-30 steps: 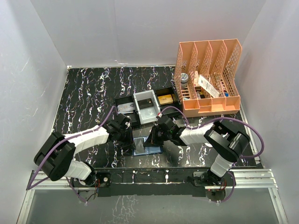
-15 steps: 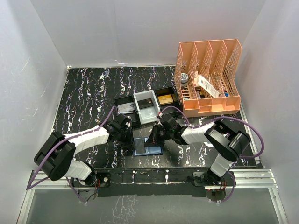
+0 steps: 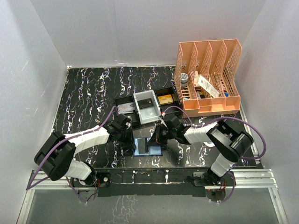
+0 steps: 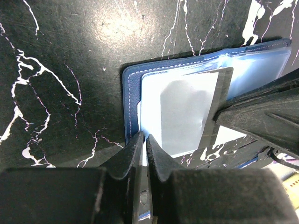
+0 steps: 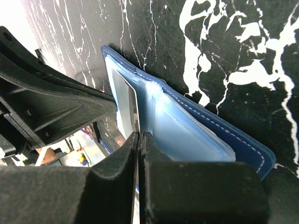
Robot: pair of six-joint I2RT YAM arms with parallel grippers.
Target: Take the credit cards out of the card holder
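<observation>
The navy card holder (image 3: 141,146) lies open on the black marbled table between the arms. Its pale blue inside faces up in the left wrist view (image 4: 131,88) and the right wrist view (image 5: 224,135). A grey-silver credit card (image 4: 184,112) sticks partly out of a clear sleeve and stands on edge in the right wrist view (image 5: 124,100). My left gripper (image 3: 130,140) (image 4: 144,138) is shut on the holder's left edge. My right gripper (image 3: 154,138) (image 5: 139,135) is shut on the card's edge. Any other cards are hidden.
A black-and-white compartment tray (image 3: 125,100) stands just behind the holder, with a tan-gold block (image 3: 164,99) at its right end. An orange file rack (image 3: 208,77) with small items stands at the back right. White walls close in the table.
My right gripper has drawn a little to the right with the card. The left arm and the holder have stayed in place.
</observation>
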